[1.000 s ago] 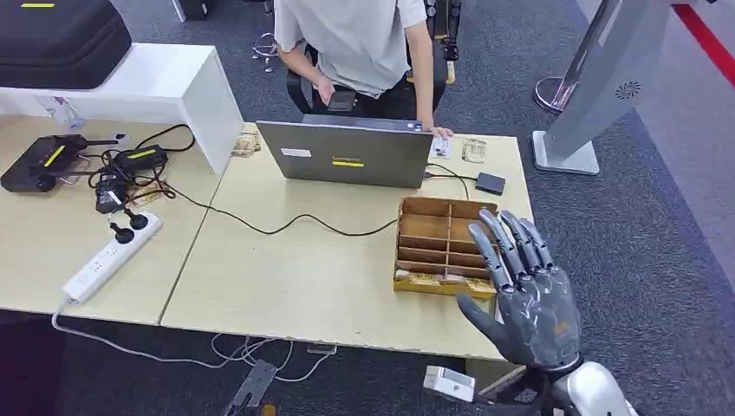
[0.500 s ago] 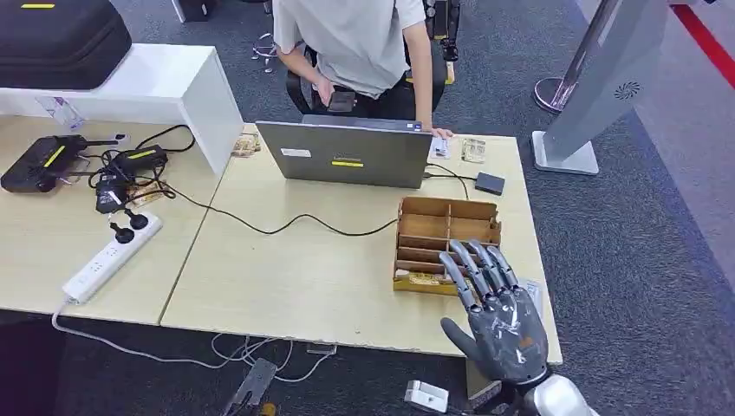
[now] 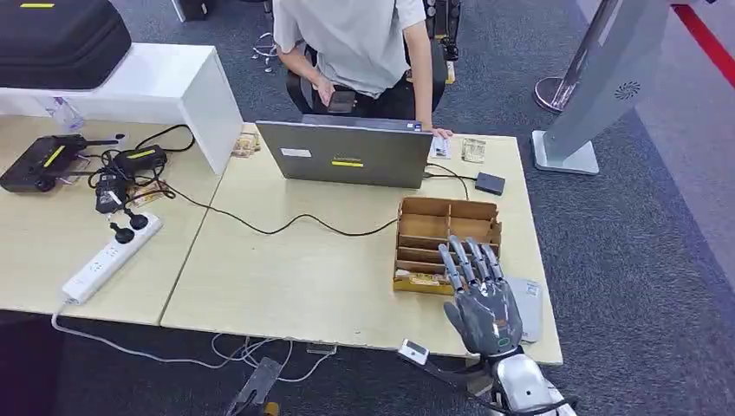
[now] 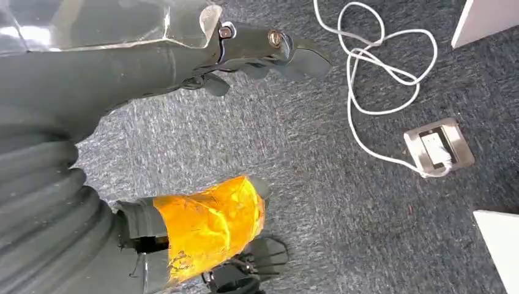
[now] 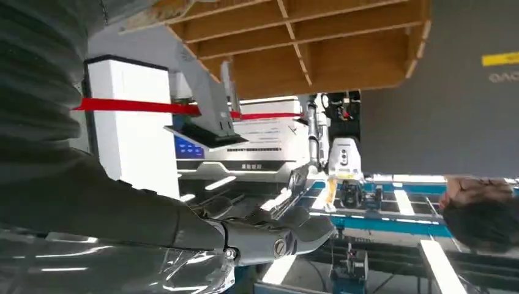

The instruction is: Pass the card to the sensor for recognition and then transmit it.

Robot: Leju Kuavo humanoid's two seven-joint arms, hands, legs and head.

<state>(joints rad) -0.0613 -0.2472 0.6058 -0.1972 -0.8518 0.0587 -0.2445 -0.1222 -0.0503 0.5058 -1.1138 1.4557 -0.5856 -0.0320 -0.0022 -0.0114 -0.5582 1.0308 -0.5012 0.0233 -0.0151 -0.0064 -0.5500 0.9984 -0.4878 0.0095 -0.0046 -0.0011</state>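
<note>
My right hand [image 3: 482,295] hovers over the near right corner of the surface [image 3: 286,277], fingers extended straight and holding nothing, fingertips pointing toward twelve o'clock. The wooden tray [image 3: 447,232] sits just ahead at about eleven o'clock, and along its near edge lies what I take to be the card [image 3: 425,280], its long axis running nine to three. The card is just beside my fingertips, so the right hand is plainly the nearer one; my left hand [image 4: 208,233] hangs over the carpet, its fingers too hidden to judge.

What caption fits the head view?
Robot's open right hand hovers by the wooden card organizer on the table.
</note>
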